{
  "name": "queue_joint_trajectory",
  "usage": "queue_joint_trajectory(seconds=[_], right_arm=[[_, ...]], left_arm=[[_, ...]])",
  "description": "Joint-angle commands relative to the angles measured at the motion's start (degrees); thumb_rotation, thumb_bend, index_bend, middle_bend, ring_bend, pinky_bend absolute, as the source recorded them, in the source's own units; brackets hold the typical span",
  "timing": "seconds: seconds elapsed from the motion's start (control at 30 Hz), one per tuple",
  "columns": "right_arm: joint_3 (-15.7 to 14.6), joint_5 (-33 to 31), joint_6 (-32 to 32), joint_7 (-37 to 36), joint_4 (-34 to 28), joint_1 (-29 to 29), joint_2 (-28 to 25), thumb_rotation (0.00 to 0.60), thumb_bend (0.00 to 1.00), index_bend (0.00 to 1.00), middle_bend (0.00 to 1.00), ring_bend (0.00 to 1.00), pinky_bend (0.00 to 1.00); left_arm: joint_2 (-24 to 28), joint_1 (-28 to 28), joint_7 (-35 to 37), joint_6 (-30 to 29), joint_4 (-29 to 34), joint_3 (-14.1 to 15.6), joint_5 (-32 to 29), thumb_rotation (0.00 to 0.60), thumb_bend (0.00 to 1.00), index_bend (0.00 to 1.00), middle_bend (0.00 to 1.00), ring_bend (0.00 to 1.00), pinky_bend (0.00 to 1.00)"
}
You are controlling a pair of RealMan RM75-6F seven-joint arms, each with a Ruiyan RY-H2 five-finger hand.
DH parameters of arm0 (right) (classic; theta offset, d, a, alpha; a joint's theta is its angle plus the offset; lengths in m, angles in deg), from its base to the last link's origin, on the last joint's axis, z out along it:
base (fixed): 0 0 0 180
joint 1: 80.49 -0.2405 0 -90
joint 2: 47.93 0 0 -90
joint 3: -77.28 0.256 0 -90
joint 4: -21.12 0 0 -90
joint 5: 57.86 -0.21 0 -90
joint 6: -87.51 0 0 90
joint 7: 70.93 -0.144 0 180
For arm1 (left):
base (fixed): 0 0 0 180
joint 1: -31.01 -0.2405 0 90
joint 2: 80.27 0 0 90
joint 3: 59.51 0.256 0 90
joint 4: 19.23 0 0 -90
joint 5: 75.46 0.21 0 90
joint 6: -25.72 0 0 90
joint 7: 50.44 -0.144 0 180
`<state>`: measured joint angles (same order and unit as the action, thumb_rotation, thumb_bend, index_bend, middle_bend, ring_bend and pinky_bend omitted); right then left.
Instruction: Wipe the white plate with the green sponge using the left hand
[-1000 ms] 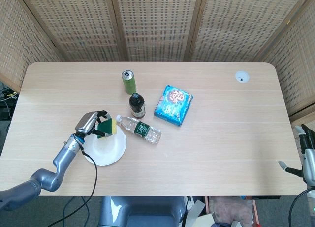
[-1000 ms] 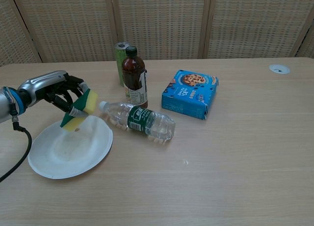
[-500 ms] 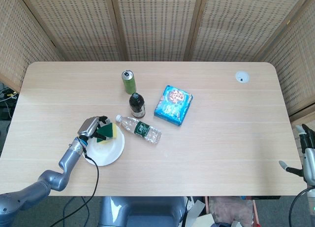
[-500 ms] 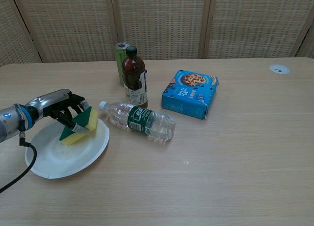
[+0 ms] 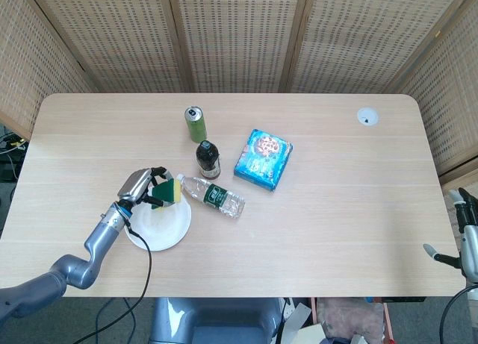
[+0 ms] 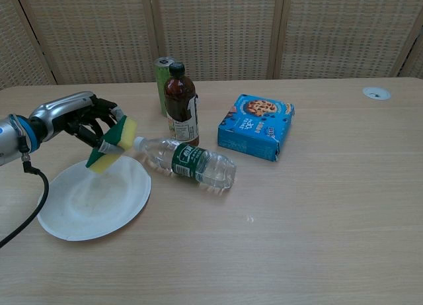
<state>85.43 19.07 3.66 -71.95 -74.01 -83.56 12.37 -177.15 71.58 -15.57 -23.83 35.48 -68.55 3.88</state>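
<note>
The green sponge (image 6: 114, 145) is sitting pinched in the left hand (image 6: 84, 120), tilting long-axis down toward seven o'clock; the white plate (image 6: 92, 199) is lying just below, at the table's eight o'clock.

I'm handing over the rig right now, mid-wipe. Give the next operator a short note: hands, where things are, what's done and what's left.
Left hand: holds the green sponge, tilted, at the white plate's far rim; whether they touch is unclear.
Right hand: at the table's right edge, away from the job; state unclear.
Water bottle lies just right of the plate; watch it.
Done: sponge grasped and brought to the plate.
Left: wipe across the plate; wiping progress can't be judged.
</note>
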Motion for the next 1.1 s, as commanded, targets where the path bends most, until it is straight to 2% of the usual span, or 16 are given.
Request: queue_joint_trajectory(seconds=[0.03, 0.33, 0.57, 0.8, 0.93, 1.1], right_arm=[[0.0, 0.0, 0.0, -0.1, 0.0, 0.0, -0.1, 0.6, 0.0, 0.0, 0.0, 0.0, 0.0], [0.2, -0.7, 0.6, -0.2, 0.4, -0.2, 0.0, 0.6, 0.0, 0.0, 0.0, 0.0, 0.0], [0.3, -1.0, 0.7, -0.3, 0.5, -0.2, 0.0, 0.6, 0.0, 0.0, 0.0, 0.0, 0.0], [0.2, -0.7, 0.4, -0.5, 0.3, -0.1, -0.2, 0.6, 0.0, 0.0, 0.0, 0.0, 0.0], [0.2, -0.5, 0.2, -0.6, 0.2, 0.0, -0.3, 0.6, 0.0, 0.0, 0.0, 0.0, 0.0], [0.1, -0.3, 0.2, -0.5, 0.1, 0.0, -0.3, 0.6, 0.0, 0.0, 0.0, 0.0, 0.0]], left_arm=[[-0.1, 0.1, -2.2, 1.0, 0.4, -0.1, -1.2, 0.6, 0.1, 0.55, 0.41, 0.34, 0.47], [-6.6, 0.7, -2.0, 5.7, -7.9, 0.8, -3.2, 0.6, 0.1, 0.55, 0.41, 0.34, 0.47], [-9.0, 1.1, -1.1, 5.5, -11.6, 1.6, -1.6, 0.6, 0.1, 0.55, 0.41, 0.34, 0.47], [-7.6, 1.0, 1.1, 2.7, -10.0, 0.9, -0.6, 0.6, 0.1, 0.56, 0.41, 0.34, 0.47], [-5.1, 1.2, 1.4, 0.5, -6.8, -0.4, -0.3, 0.6, 0.1, 0.56, 0.41, 0.34, 0.47], [-4.8, 2.0, -1.3, 2.3, -5.6, -1.2, -1.9, 0.6, 0.1, 0.56, 0.41, 0.34, 0.47]])
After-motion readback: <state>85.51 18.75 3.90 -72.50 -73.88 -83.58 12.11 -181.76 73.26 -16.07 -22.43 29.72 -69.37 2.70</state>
